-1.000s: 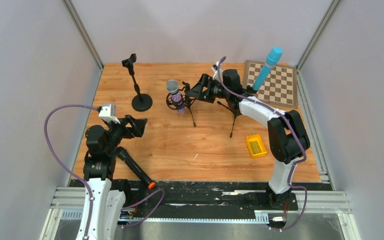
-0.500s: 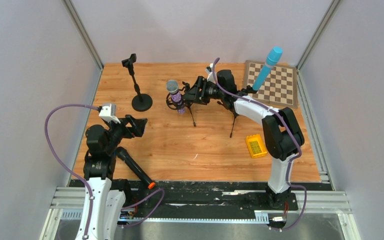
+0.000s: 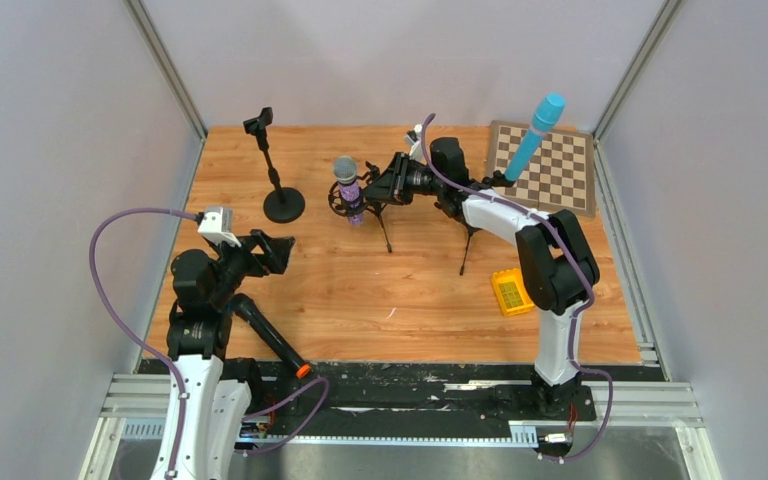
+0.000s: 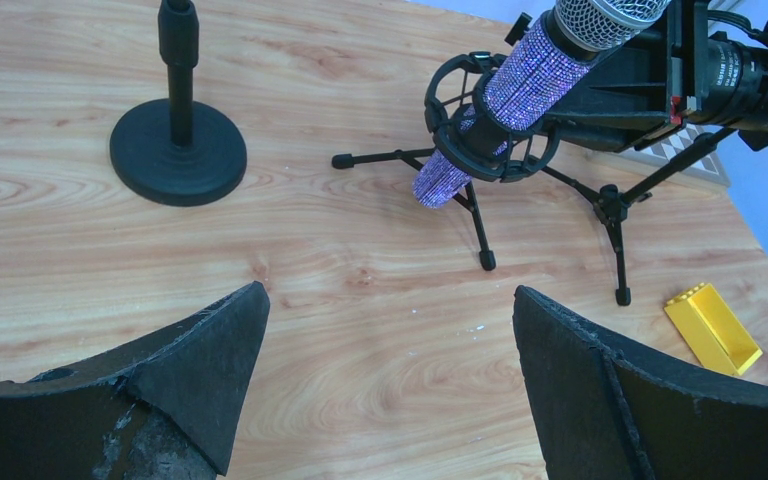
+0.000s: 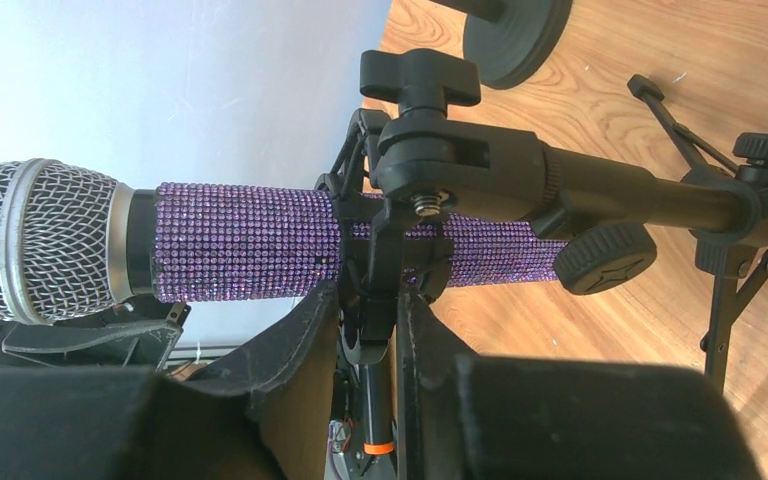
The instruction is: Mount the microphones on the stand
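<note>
The glittery purple microphone (image 3: 346, 186) (image 4: 520, 90) (image 5: 240, 240) sits through the black ring mount (image 4: 493, 166) (image 5: 368, 262) of a tripod stand (image 3: 388, 232). My right gripper (image 3: 378, 187) (image 5: 370, 297) is shut on that mount, one finger on each side, just below the microphone's body. The light-blue microphone (image 3: 535, 135) stands upright in a holder at the back right. The black microphone with the orange ring (image 3: 272, 346) lies by the left arm's base. My left gripper (image 3: 276, 251) (image 4: 388, 300) hangs open over bare wood, holding nothing.
A round-base stand (image 3: 282, 203) (image 4: 178, 150) with an empty clip stands at the back left. A chessboard (image 3: 560, 175) lies at the back right and a yellow block (image 3: 511, 292) (image 4: 712, 328) at the right. Tripod legs spread over the table's middle.
My right gripper moved left up to the purple microphone and closed on the stand's ring mount; the microphone now stands a little more upright. The left arm has not moved.
</note>
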Tool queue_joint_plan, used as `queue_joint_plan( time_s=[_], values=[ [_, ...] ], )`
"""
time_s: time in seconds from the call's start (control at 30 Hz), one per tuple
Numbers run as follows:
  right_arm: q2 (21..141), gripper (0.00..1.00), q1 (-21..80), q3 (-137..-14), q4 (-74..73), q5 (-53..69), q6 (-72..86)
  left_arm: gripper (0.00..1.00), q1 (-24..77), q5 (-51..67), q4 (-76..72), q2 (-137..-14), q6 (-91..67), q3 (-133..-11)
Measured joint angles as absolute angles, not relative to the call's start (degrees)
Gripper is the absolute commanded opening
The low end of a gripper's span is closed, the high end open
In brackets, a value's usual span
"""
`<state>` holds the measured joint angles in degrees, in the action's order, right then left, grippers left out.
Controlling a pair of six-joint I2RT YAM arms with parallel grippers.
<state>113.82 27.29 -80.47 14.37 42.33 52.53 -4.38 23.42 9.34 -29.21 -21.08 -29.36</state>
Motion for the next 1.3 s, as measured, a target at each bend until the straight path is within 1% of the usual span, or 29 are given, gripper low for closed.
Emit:
queue_joint_plan(
  time_s=[0.2,0.37,0.63,0.7,0.83,0.9,1.07,1.13,1.23,1.3],
  values=[
    [113.9,0.10,26.8,-80.5,14.5,41.8,52.5,1.00,-4.4,23.4,9.3,-29.2,-21.1,-29.4],
    [115.0,0.09,25.8,-82.2,14.4,40.9,52.4,1.00,-4.4,23.4,9.3,-29.2,-21.1,-29.4],
    [118.6,0.09,23.4,-87.5,13.6,38.6,51.8,1.00,-4.4,23.4,9.3,-29.3,-21.1,-29.4],
    [119.4,0.11,22.6,-88.7,13.3,38.1,51.7,1.00,-4.4,23.4,9.3,-29.4,-21.1,-29.4],
    [120.0,0.20,21.7,-89.7,13.0,37.2,51.1,1.00,-4.4,23.5,9.2,-29.5,-21.1,-29.3],
    [120.0,0.27,21.6,-89.8,12.8,37.1,50.7,1.00,-4.4,23.5,9.1,-29.5,-21.1,-29.3],
    [120.0,0.59,21.6,-90.5,12.3,37.1,48.3,1.00,-4.4,23.5,8.9,-29.6,-20.9,-29.1],
    [120.0,0.69,21.6,-90.5,11.9,36.7,47.3,1.00,-4.4,23.5,8.9,-29.7,-20.7,-29.1],
    [119.9,0.77,21.6,-90.3,10.7,35.7,45.7,1.00,-4.4,23.5,8.8,-29.7,-20.6,-29.1],
    [119.5,0.79,21.6,-89.9,9.7,34.4,44.6,1.00,-4.4,23.5,8.8,-29.7,-20.5,-29.1]
  ],
)
